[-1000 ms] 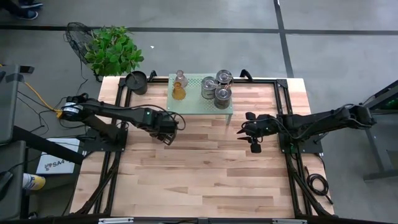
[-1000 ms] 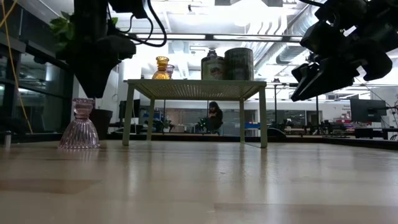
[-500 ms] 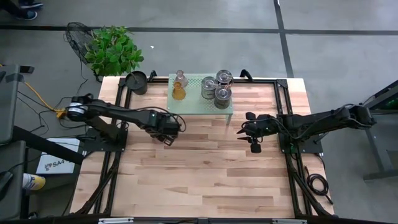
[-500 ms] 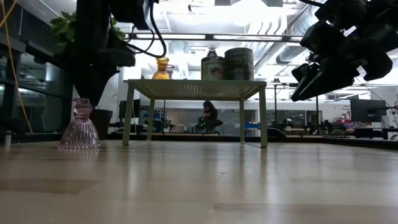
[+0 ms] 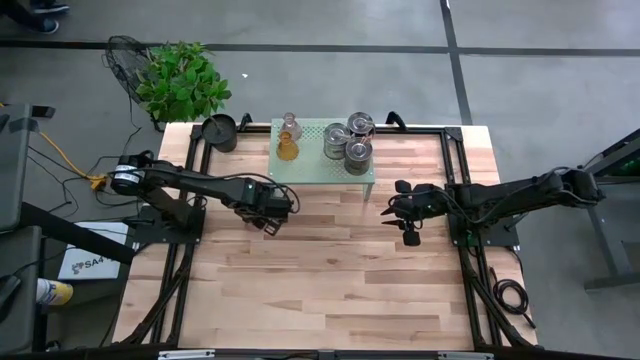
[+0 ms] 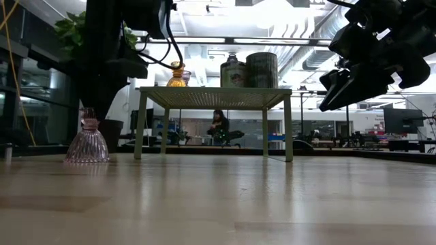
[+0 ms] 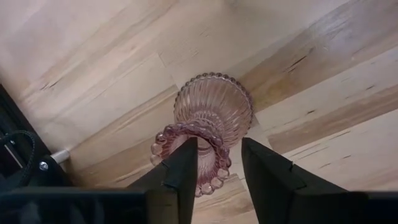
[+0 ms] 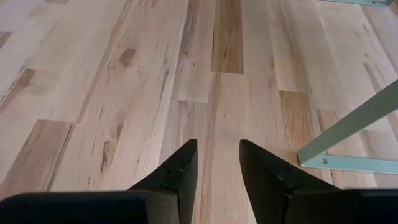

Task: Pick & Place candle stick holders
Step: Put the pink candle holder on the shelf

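Observation:
A pale pink ribbed glass holder [image 7: 211, 109] stands upright on its wide base on the wooden table, also in the low view [image 6: 87, 141]. My left gripper [image 7: 217, 142] is open just above it, pointing down, with one finger over the mouth of its narrow beaded top [image 7: 199, 127] and the other just outside the rim. The high view shows the gripper [image 5: 272, 210] left of the table's middle. An amber holder [image 5: 288, 148], a clear glass one [image 5: 290, 122] and three silvery ones [image 5: 348, 140] stand on a small green stand [image 5: 325, 172]. My right gripper [image 5: 400, 215] is open and empty at the right.
The green stand's legs [image 6: 287, 129] rest on the table at its far side, and one leg shows in the right wrist view [image 8: 348, 134]. A black pot [image 5: 220, 130] and a plant [image 5: 180, 80] are at the far left corner. Bare wood lies toward the near edge.
My left gripper has gone a little toward the table's right edge and down, closer over the pink holder's top. The holder has stayed in place.

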You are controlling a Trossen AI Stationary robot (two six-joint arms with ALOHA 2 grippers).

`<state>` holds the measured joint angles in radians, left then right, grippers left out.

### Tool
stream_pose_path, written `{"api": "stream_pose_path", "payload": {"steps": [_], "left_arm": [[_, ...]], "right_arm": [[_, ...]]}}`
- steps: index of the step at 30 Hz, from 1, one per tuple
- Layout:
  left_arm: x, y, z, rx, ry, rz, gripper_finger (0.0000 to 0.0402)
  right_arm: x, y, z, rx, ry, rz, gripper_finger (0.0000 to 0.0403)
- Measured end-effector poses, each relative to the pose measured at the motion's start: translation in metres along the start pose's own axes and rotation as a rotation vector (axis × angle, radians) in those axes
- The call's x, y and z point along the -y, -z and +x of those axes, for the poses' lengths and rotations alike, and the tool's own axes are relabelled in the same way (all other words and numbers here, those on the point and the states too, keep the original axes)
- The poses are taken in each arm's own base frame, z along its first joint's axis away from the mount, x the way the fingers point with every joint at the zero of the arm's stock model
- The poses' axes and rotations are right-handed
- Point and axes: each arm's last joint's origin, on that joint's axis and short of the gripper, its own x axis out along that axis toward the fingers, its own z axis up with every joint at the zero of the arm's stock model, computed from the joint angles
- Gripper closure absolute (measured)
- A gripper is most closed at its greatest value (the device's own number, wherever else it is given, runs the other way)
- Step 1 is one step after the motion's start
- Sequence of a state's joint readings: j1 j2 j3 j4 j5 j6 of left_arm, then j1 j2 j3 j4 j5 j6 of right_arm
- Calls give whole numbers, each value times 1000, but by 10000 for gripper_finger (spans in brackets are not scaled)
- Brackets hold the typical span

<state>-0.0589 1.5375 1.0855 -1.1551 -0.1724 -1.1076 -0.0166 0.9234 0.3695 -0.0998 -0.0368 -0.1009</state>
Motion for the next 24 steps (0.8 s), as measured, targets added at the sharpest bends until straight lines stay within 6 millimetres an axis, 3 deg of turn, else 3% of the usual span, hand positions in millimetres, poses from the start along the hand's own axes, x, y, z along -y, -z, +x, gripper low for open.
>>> {"api": "stream_pose_path", "payload": {"steps": [12, 19, 24], "left_arm": [[-1, 1, -1, -17, -4, 4, 378], [0, 1, -3, -37, 15, 36, 379], [9, -7, -22, -11, 102, 77, 384]], "right_arm": [[0, 0, 0, 0, -1, 8, 289], [0, 0, 0, 0, -1, 8, 289], [0, 0, 0, 0, -1, 8, 289]]}}
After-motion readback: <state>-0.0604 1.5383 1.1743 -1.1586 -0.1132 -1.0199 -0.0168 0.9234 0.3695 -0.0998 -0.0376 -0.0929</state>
